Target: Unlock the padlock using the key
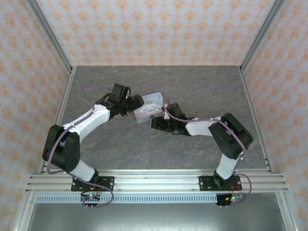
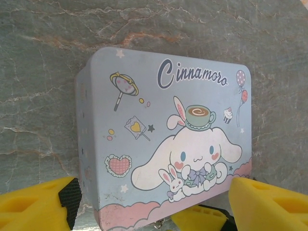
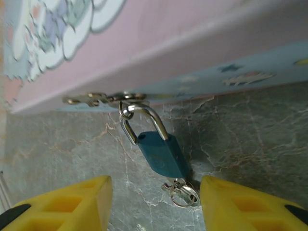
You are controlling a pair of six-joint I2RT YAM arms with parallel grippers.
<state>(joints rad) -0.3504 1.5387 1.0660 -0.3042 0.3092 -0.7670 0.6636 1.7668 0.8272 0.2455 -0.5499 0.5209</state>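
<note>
Reaching low, right claw (image 3: 155, 183) part open before the padlock (image 3: 161, 155).

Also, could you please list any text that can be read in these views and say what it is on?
"Cinnamoro": dark script on the lid of the tin, left wrist view.
No readable marking on the padlock, right wrist view.
The tin's print is too small to read in the top view.

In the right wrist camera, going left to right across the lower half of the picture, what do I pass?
Yellow pincer finger → padlock → other yellow pincer finger.
</note>
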